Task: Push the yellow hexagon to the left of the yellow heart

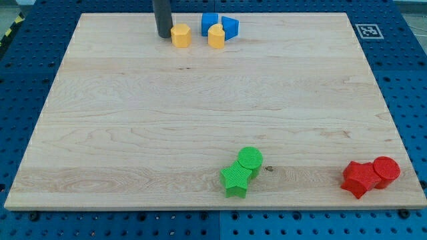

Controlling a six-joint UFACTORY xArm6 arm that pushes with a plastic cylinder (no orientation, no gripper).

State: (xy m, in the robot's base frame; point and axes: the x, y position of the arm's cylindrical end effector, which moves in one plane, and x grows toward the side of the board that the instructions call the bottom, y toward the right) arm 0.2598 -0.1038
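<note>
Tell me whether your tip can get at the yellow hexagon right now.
Probably yes: my tip sits just at the view's left of the yellow hexagon, with nothing between them.

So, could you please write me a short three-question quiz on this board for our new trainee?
1. True or false: my tip is at the view's right of the yellow hexagon.
2. Which block lies just at the view's right of the yellow hexagon?
A. green star
B. yellow heart
C. red cylinder
3. Fill in: two ____ blocks sit directly behind the yellow heart.

Key
1. False: it is just at the hexagon's left, close beside it.
2. B
3. blue
</note>
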